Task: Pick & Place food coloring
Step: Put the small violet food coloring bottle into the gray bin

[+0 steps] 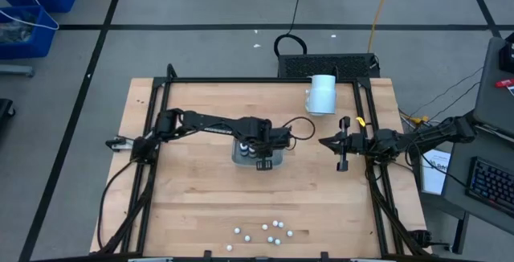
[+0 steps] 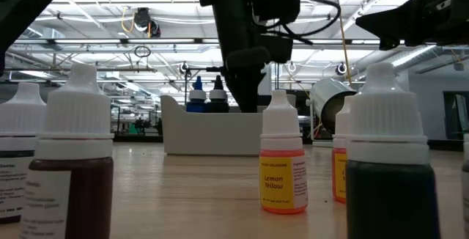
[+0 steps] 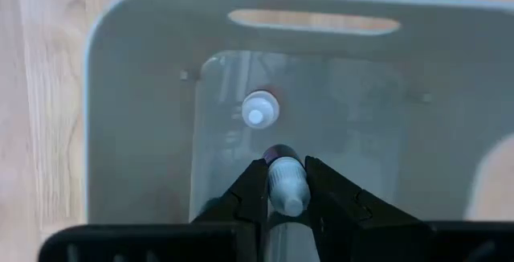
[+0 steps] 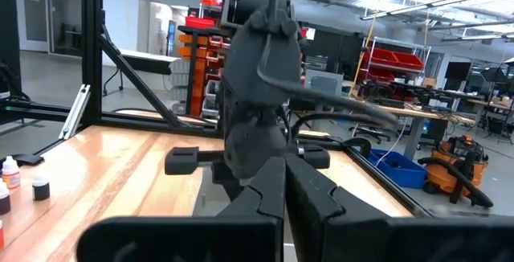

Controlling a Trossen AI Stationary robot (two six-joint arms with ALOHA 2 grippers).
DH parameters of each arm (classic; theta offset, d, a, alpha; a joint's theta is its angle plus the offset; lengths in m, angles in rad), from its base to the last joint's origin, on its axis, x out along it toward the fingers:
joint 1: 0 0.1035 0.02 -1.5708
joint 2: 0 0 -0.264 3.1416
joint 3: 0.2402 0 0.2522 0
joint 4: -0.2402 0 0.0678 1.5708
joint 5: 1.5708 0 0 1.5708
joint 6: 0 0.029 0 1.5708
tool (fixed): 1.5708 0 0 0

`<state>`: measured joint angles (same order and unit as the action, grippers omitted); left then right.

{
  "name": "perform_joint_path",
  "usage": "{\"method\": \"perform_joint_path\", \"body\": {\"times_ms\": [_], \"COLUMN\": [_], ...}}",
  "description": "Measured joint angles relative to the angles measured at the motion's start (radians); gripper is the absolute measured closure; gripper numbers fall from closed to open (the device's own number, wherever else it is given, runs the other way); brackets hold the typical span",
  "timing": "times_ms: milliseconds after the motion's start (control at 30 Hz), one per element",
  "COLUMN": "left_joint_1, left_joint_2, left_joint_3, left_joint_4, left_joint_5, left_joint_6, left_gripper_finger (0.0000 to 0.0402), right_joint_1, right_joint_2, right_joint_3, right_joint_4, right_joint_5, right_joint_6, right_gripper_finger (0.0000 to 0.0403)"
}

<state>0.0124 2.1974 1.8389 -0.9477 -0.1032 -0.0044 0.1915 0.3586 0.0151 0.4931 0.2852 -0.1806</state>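
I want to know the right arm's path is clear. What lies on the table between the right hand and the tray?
Nothing: in the high view, only bare wood lies between the shut right hand and the tray, where the left hand holds a bottle.

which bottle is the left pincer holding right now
Start at the grey tray mid-table. The left pincer hangs over it, shut on a small bottle with a whitish cap. The other bottles stand free on the tray floor, untouched.
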Motion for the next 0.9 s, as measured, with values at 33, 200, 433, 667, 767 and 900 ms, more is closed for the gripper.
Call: {"method": "perform_joint_path", "body": {"times_ms": [33,200,433,667,767,900], "left_joint_1": [0.000,0.000,0.000,-0.001,-0.001,-0.002], "left_joint_2": [0.009,0.041,0.053,0.053,0.053,0.049], "left_joint_3": [0.000,0.000,0.000,0.000,0.000,0.000], "left_joint_4": [0.002,0.005,0.015,0.016,0.015,0.014], "left_joint_5": [0.000,0.000,-0.001,-0.002,-0.002,-0.003], "left_joint_6": [0.000,0.000,0.000,0.000,0.000,-0.001], "left_gripper_finger": [0.0335,0.0335,0.0334,0.0320,0.0289,0.0242], "right_joint_1": [0.000,0.000,0.000,0.000,0.000,0.000], "right_joint_2": [0.000,0.000,0.000,0.000,0.000,0.000], "right_joint_3": [0.000,0.000,0.000,0.000,0.000,0.000], "right_joint_4": [0.001,-0.001,-0.002,-0.005,-0.005,-0.005], "right_joint_5": [0.000,0.000,0.000,0.000,0.000,0.000], "right_joint_6": [0.000,0.000,0.000,0.000,0.000,0.000], "right_gripper_finger": [0.0403,0.0403,0.0403,0.0403,0.0403,0.0403]}}
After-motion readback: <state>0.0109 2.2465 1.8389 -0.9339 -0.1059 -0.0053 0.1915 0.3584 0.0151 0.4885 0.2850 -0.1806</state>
